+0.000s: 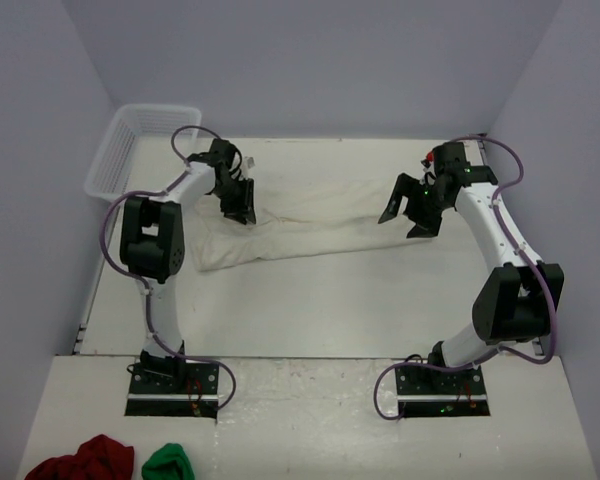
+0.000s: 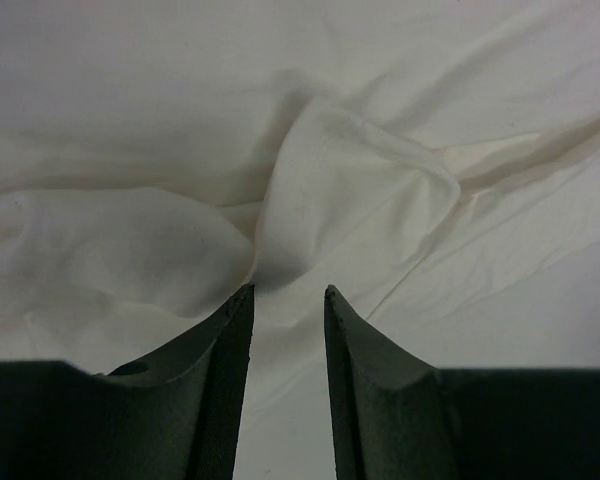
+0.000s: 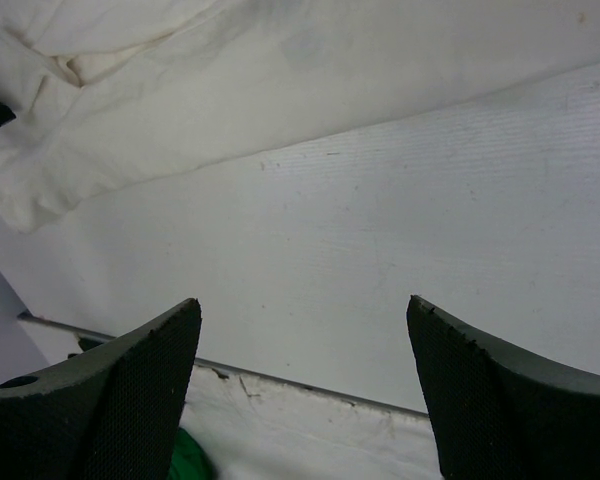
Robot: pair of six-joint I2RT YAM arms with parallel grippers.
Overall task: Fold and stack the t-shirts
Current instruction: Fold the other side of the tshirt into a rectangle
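Note:
An off-white t-shirt [image 1: 310,225] lies rumpled in a long band across the middle of the table. My left gripper [image 1: 240,212] is down on its left part, about midway between the front and back edges of the cloth. In the left wrist view the gripper [image 2: 285,291] stands open by a narrow gap. Cloth lies under the gap, and a raised fold of the t-shirt [image 2: 360,180] sits just ahead of the tips. My right gripper [image 1: 404,222] hovers at the shirt's right end. In the right wrist view it [image 3: 305,305] is wide open over bare table, with the t-shirt [image 3: 180,80] across the top.
A white wire basket [image 1: 120,150] stands at the back left corner. On the near ledge by the left arm's base lie a dark red cloth bundle [image 1: 85,460] and a green cloth bundle [image 1: 168,465]; the green bundle [image 3: 185,460] also shows past the table's edge.

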